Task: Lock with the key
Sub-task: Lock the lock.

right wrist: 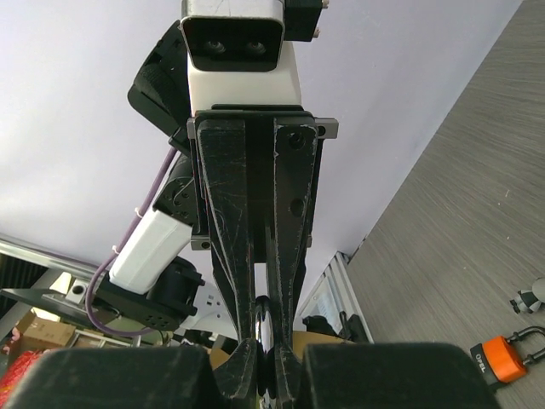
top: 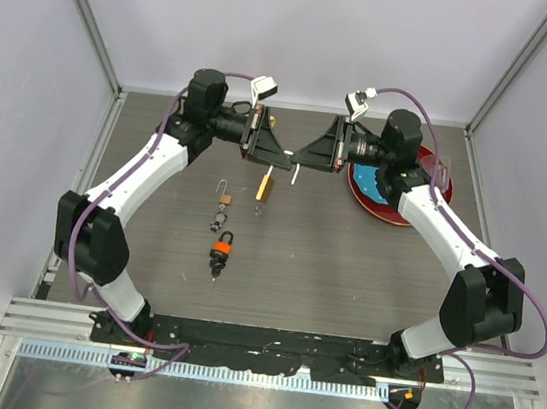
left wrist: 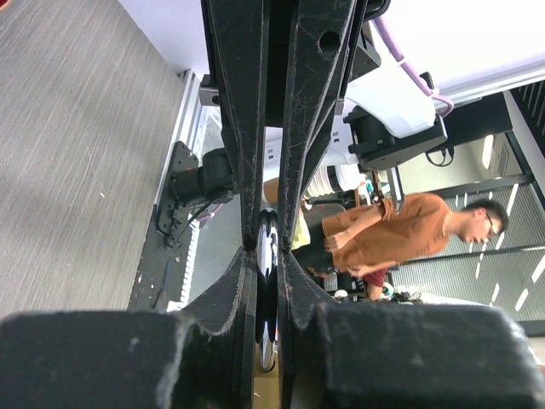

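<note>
A brass padlock (top: pixel 266 185) hangs above the table from my left gripper (top: pixel 282 155). That gripper is shut on the padlock's chrome shackle (left wrist: pixel 267 256), and the brass body (left wrist: pixel 269 388) shows just below the jaws. My right gripper (top: pixel 302 158) faces the left one tip to tip. It is shut on the same padlock's open shackle, whose free end sticks out below the fingertips.
On the table in front of the grippers lie a small open lock (top: pixel 224 196), a dark key bunch (top: pixel 216 222) and an orange padlock (top: pixel 222 250). The orange padlock (right wrist: pixel 502 358) also shows in the right wrist view. A red and blue plate (top: pixel 386 194) sits under the right arm.
</note>
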`<action>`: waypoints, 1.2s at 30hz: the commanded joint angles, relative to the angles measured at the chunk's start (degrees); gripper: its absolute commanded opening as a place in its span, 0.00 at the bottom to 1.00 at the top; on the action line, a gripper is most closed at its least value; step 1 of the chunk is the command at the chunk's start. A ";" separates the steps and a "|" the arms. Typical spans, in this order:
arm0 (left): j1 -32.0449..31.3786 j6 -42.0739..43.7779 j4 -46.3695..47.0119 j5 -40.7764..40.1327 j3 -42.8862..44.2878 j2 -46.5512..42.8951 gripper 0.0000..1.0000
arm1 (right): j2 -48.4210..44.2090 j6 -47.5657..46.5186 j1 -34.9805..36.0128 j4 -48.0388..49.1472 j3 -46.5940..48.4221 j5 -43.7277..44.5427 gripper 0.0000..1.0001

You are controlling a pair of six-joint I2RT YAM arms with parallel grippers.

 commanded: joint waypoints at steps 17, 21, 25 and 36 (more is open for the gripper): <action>8.46 8.85 -8.24 -11.76 -0.46 -5.88 0.64 | -0.72 0.90 2.23 -5.17 0.47 5.99 0.02; 8.46 10.08 -9.38 -13.70 -1.60 -5.80 0.65 | -0.37 0.73 2.23 -5.26 -0.14 6.43 0.02; 8.37 11.57 -9.74 -13.53 -4.49 -6.06 0.65 | -0.45 1.16 1.97 -5.26 -1.11 6.96 0.02; 0.39 18.61 -16.06 -32.21 -8.90 -10.01 0.73 | -1.42 10.92 0.56 1.60 0.91 12.67 0.02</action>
